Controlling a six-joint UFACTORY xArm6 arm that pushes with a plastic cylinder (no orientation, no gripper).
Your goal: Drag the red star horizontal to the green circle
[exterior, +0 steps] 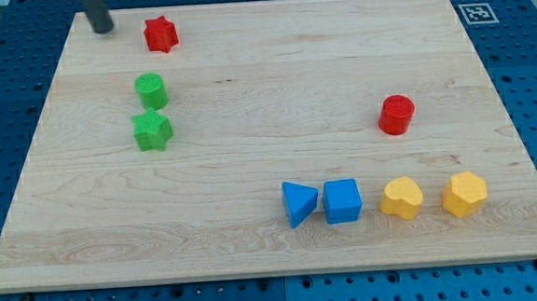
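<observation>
Far left: my tip [102, 28] sits left of the red star [160, 34]; the green circle [151, 90] lies nearer, the green star [152, 130] nearer again.

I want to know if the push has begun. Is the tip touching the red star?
Apart. The camera view shows bare wood between my tip and the red star, which lies to its right.
</observation>
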